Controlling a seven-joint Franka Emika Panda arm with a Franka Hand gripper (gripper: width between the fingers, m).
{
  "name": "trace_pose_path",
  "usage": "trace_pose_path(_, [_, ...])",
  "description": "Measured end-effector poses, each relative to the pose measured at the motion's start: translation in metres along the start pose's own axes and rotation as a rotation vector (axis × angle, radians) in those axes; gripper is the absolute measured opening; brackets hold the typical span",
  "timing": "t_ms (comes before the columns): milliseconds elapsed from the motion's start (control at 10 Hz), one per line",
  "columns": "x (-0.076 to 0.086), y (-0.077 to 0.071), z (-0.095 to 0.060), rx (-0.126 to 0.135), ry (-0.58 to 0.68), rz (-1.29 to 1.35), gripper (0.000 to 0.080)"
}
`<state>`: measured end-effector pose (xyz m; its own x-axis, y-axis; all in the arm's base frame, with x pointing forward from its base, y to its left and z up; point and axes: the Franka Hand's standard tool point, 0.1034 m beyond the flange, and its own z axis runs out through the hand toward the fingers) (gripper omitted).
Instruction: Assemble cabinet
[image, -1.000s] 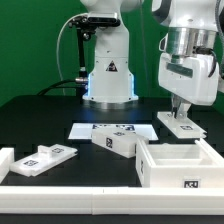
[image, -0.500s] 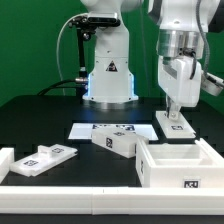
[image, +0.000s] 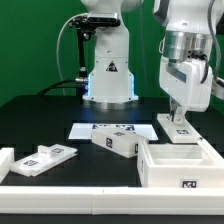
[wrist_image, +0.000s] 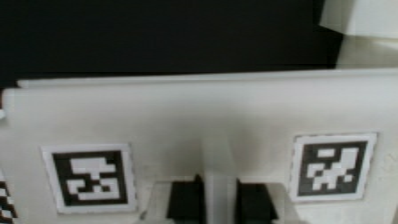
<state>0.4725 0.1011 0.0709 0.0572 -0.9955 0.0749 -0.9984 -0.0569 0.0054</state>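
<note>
My gripper (image: 178, 113) is at the exterior view's right, down on a flat white tagged cabinet panel (image: 181, 127) that is held above the black table behind the large open box body (image: 178, 165). In the wrist view the panel (wrist_image: 196, 120) fills the frame with two tags. My two dark fingertips (wrist_image: 178, 200) stand close together with a thin white strip of the panel between them, so my gripper (wrist_image: 217, 200) is shut on it. A smaller tagged white piece (image: 115, 141) lies mid-table. Another tagged piece (image: 45, 158) lies at the front left.
The marker board (image: 88, 129) lies flat behind the mid-table piece. The arm's white base (image: 108, 65) stands at the back centre with a black cable on its left. A further white piece (image: 5, 160) shows at the left edge.
My gripper swung a little to the exterior view's left and then back to the right. The panel under it shifted slightly along with it.
</note>
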Motion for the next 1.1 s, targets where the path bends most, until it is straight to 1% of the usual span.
trace_pose_path(500, [0.002, 0.002, 0.003, -0.002, -0.007, 0.008, 0.0064])
trace_pose_path(900, [-0.001, -0.011, 0.002, 0.013, -0.002, 0.003, 0.0064])
trace_pose_path(1000, [-0.001, -0.013, 0.002, 0.015, 0.0, 0.002, 0.0064])
trace_pose_path(1100, [-0.001, -0.012, 0.003, 0.012, 0.001, 0.001, 0.0064])
